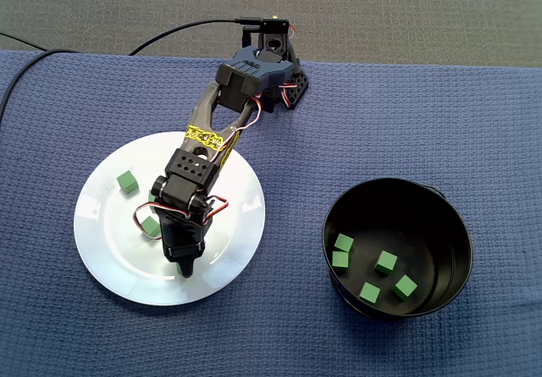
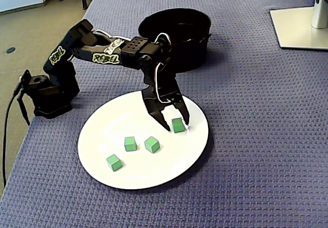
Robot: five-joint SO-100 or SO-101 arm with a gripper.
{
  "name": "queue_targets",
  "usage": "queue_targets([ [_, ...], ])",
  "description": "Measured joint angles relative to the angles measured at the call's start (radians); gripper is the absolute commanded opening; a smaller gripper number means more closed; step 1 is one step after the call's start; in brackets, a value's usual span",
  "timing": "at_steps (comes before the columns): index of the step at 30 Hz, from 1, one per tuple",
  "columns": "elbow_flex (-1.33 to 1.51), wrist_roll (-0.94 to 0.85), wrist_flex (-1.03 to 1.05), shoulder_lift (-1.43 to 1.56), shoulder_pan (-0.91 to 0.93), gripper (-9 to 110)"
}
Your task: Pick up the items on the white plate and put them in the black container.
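A white plate lies on the blue cloth with small green cubes on it. In a fixed view my gripper reaches down to the plate, open, its fingertips straddling one green cube that rests on the plate. Three more cubes lie nearer the camera. From above, the gripper hides that cube; two cubes show to its left. The black container holds several green cubes.
The arm's base stands at the cloth's edge with a cable running off it. A white monitor foot sits at the table's far corner. The table edge drops to the floor beside the base.
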Motion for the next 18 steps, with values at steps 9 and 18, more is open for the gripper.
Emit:
queue_targets([
  [9,0.011,-0.014,-0.012,0.003,0.0,0],
  [18,0.02,0.034,0.017,0.169,-0.002,0],
])
